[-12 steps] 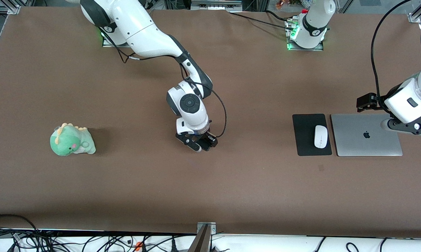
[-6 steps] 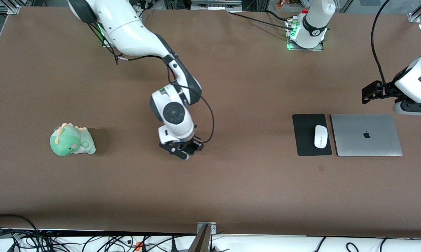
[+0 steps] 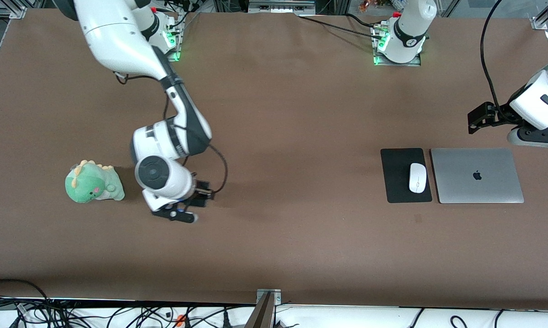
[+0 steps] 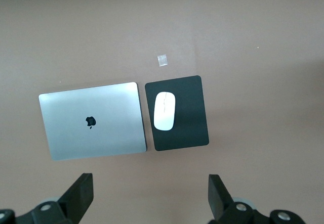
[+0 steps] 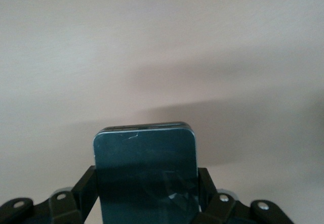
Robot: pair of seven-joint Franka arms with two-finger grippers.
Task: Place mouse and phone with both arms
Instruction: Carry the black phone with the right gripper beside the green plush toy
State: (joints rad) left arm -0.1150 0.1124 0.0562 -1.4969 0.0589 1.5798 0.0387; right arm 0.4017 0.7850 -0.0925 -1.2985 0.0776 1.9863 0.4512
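Observation:
The white mouse [image 3: 417,177] lies on a black mouse pad [image 3: 397,175] beside a closed silver laptop [image 3: 476,175], toward the left arm's end of the table. It also shows in the left wrist view [image 4: 164,110]. My left gripper [image 4: 149,198] is open and empty, up in the air by the laptop. My right gripper [image 3: 183,214] is shut on the black phone [image 5: 145,173], held above the bare table beside a green plush dinosaur [image 3: 93,182]. In the front view the phone is hidden by the gripper.
The mouse pad [image 4: 177,113] and the laptop [image 4: 91,120] lie side by side in the left wrist view. A small pale tape mark [image 4: 162,59] is on the brown table near the pad. Cables run along the table's front edge.
My right arm has swung with the phone from the table's middle toward the plush dinosaur. My left gripper has moved only slightly.

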